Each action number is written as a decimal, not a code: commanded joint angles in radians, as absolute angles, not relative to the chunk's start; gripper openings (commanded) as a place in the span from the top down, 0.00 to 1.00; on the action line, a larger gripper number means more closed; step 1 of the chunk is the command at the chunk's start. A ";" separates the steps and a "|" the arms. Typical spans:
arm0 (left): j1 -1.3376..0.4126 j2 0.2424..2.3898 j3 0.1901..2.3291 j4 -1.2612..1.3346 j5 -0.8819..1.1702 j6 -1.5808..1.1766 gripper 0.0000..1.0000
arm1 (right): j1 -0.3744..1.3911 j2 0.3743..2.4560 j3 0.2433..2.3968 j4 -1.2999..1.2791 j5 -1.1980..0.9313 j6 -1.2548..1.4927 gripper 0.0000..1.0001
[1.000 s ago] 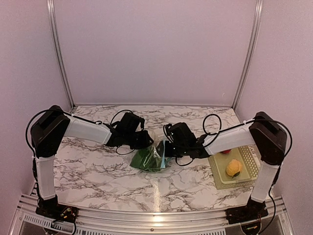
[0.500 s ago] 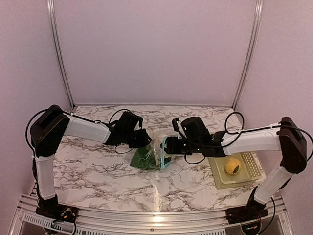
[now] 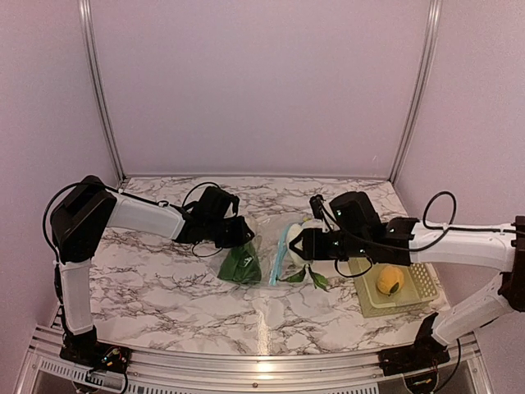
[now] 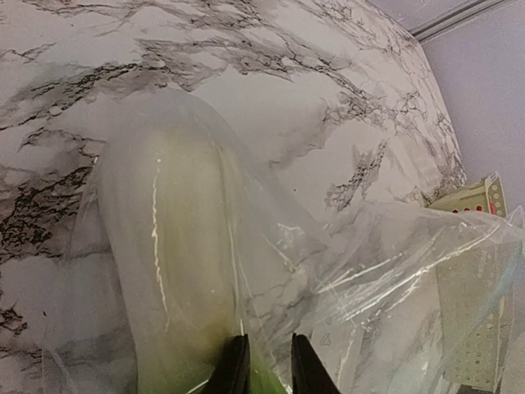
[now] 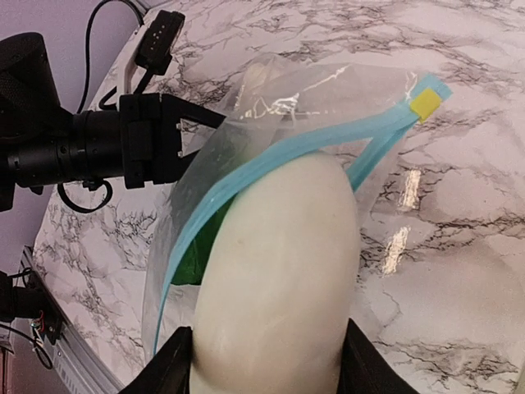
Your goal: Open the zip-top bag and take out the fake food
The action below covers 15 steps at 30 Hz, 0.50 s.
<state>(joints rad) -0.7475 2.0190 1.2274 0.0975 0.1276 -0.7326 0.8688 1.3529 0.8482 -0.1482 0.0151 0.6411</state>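
Overhead rear view; close wrist views share the bag (image 4: 385, 263) (image 5: 328, 90).

Found no legible text, label, brand, number or sign anywhere, not even on the zip-top bag (image 5: 303, 98).

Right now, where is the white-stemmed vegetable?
The white-stemmed vegetable is centre-right in the top view, clamped in the right gripper at the blue zipper mouth of the zip-top bag, with the lattice basket to its right.
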 commanded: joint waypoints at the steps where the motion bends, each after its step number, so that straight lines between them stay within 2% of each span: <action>1: -0.727 2.041 1.207 -0.048 0.096 -0.710 0.81 | 0.879 1.243 0.844 -0.315 0.087 0.622 0.65; 8: -0.727 2.020 1.209 -0.052 0.096 -0.699 0.81 | 0.849 1.053 0.839 -0.543 0.211 0.604 0.62; 15: -0.731 1.995 1.208 -0.046 0.108 -0.701 0.81 | 0.601 0.914 0.792 -0.620 0.184 0.485 0.61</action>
<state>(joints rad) -0.7422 2.0068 1.2274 0.0784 0.1307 -0.7139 0.7124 0.9466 0.8120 -0.5255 0.1688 0.5751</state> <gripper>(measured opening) 0.193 0.507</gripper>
